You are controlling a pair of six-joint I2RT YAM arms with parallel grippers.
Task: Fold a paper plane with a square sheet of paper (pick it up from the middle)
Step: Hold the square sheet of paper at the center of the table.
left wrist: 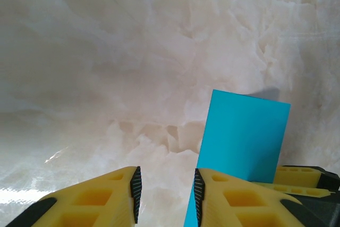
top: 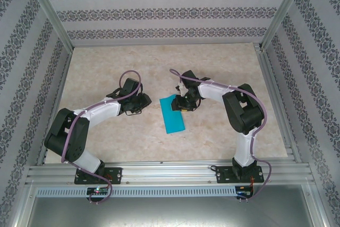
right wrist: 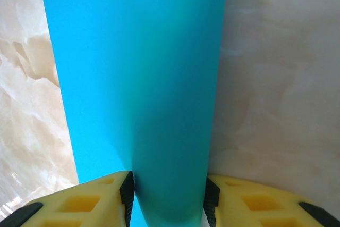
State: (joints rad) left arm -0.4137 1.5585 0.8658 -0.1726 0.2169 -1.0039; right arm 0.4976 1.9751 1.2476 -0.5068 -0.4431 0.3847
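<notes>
**Left side.** The left gripper (top: 137, 104) sits low over the worktop (top: 106, 67), just left of the sheet. In its wrist view the jaws (left wrist: 166, 187) stand released, with a narrow gap and mostly bare worktop between them. The sheet lies mostly off to their right, its near-left edge passing just inside the right-hand finger (left wrist: 234, 195). Whether paper and finger touch cannot be told.

**Centre.** The square sheet of paper (top: 172, 114) lies on the middle of the worktop between the two arms. It appears doubled over into a long rectangle. Its long axis runs from far to near, leaning slightly right at the near end. The left wrist view shows it as a flat teal strip (left wrist: 244, 136) running away from the camera.

**Right side.** The right gripper (top: 184, 104) is at the sheet's far right edge and is the nearer arm. In its wrist view the paper (right wrist: 138, 78) rises between the jaws (right wrist: 167, 198) as a soft, rounded bend, not a crease. Both pads meet its flanks, so I judge the jaws to be grasping the sheet across its short dimension.

**Finding.** The coming move turns on this: the sheet's length runs straight out from the right jaws, while it lies mostly to the right of the idle left jaws.
</notes>
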